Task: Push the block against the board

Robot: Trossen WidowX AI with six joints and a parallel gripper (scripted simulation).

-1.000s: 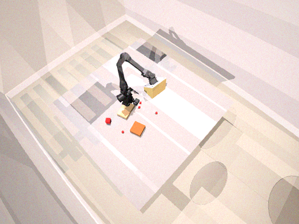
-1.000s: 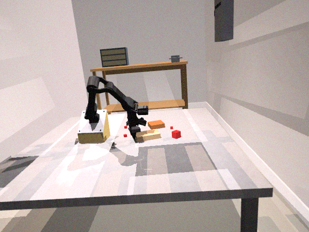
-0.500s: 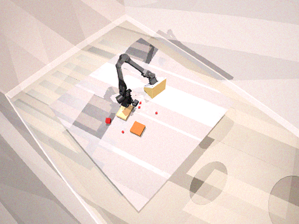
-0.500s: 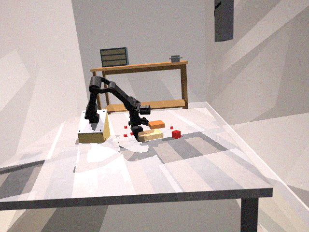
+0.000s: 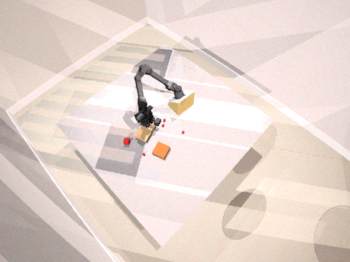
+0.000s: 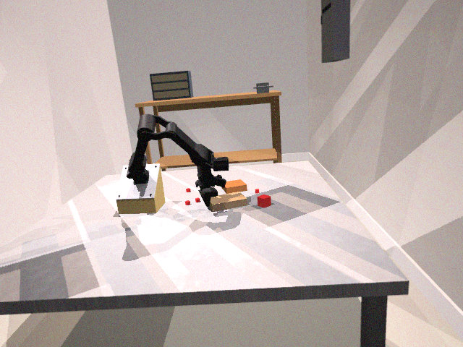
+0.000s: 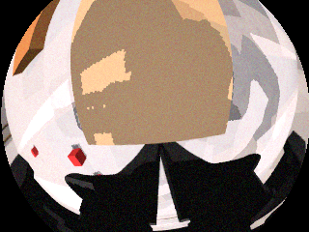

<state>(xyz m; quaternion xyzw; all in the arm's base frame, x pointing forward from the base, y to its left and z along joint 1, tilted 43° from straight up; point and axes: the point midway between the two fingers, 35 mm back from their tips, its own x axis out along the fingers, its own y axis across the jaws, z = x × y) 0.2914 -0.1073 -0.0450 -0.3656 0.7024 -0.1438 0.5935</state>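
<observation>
The tan board [image 5: 144, 133] [image 6: 228, 202] [image 7: 154, 82] lies flat on the table, partly in the arm's shadow. The orange square block [image 5: 161, 150] [image 6: 235, 186] [image 7: 25, 45] lies flat beyond the board's far end and off to one side. A gap of table separates the two. My gripper [image 6: 210, 207] [image 7: 158, 136] is shut, pointing down with its fingertips low at the board's end nearest the arm's base. The tips look to be at or against that end; exact contact is hard to tell. In the top view the tips are hidden under the hand.
A larger red cube [image 5: 126, 141] [image 6: 263, 200] sits off the board's far end, on the side away from the block. A small red cube [image 5: 143, 154] [image 6: 257, 191] lies near the block. Several more lie toward the arm's yellow base [image 5: 186, 103] [image 6: 135, 206].
</observation>
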